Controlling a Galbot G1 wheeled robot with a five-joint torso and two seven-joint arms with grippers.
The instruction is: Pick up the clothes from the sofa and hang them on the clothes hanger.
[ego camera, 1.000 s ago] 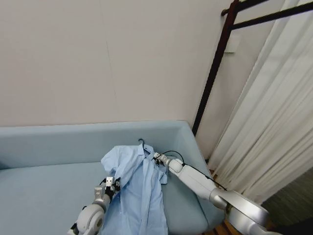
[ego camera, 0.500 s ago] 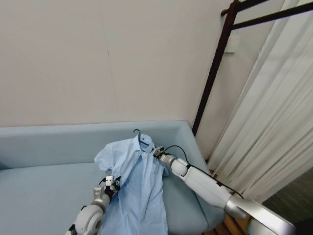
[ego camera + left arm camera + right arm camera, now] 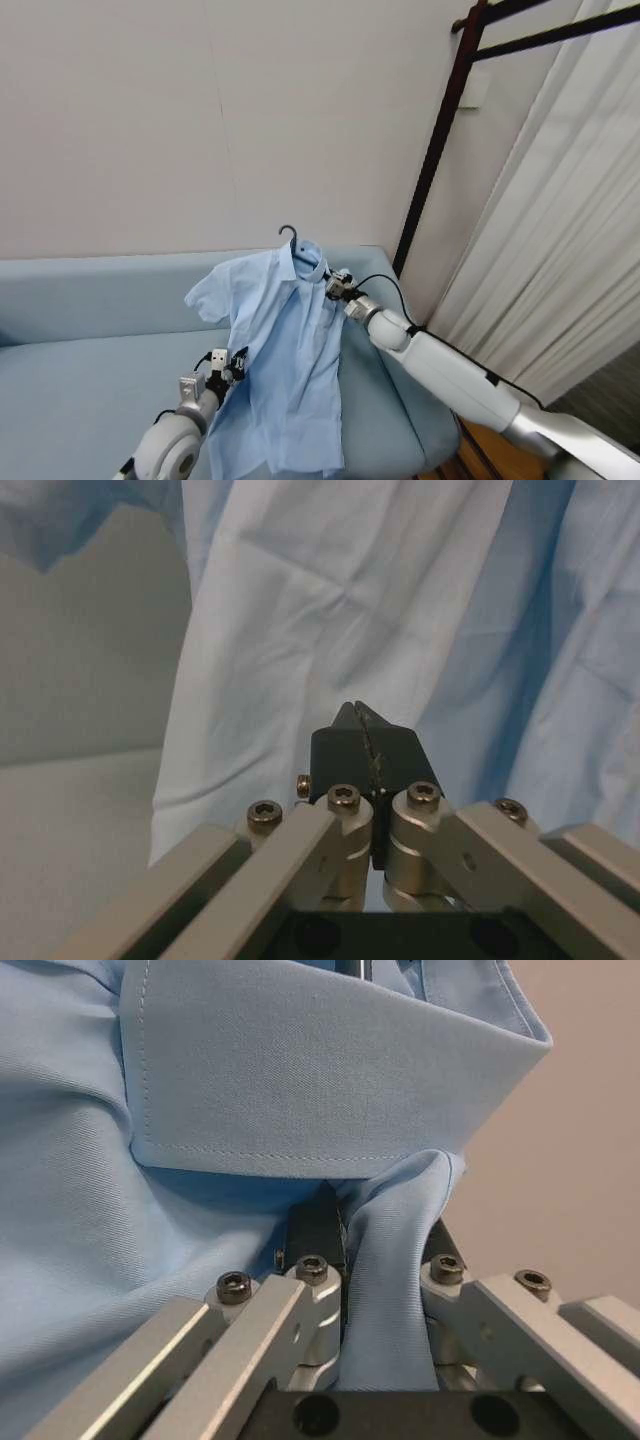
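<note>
A light blue short-sleeved shirt (image 3: 290, 350) hangs on a black hanger whose hook (image 3: 288, 234) sticks up above the collar. It is lifted off the pale blue sofa (image 3: 90, 340), with only its hem low over the seat. My right gripper (image 3: 335, 285) is shut on the shirt just beside the collar. In the right wrist view a fold of cloth (image 3: 385, 1260) runs between the gripper's (image 3: 378, 1235) jaws under the collar (image 3: 300, 1070). My left gripper (image 3: 226, 362) is shut with nothing in it, close to the shirt's lower left edge. Its fingertips (image 3: 366, 732) face the cloth (image 3: 330, 620).
A dark brown clothes rack (image 3: 440, 140) stands just past the sofa's right end, its top bar (image 3: 555, 35) high at the upper right. White curtains (image 3: 560, 250) hang to the right. A plain wall is behind the sofa.
My right gripper has raised the shirt and hanger up off the sofa seat. The shirt now hangs nearly full length. The left gripper has stayed low beside it, though it has moved up some way.
</note>
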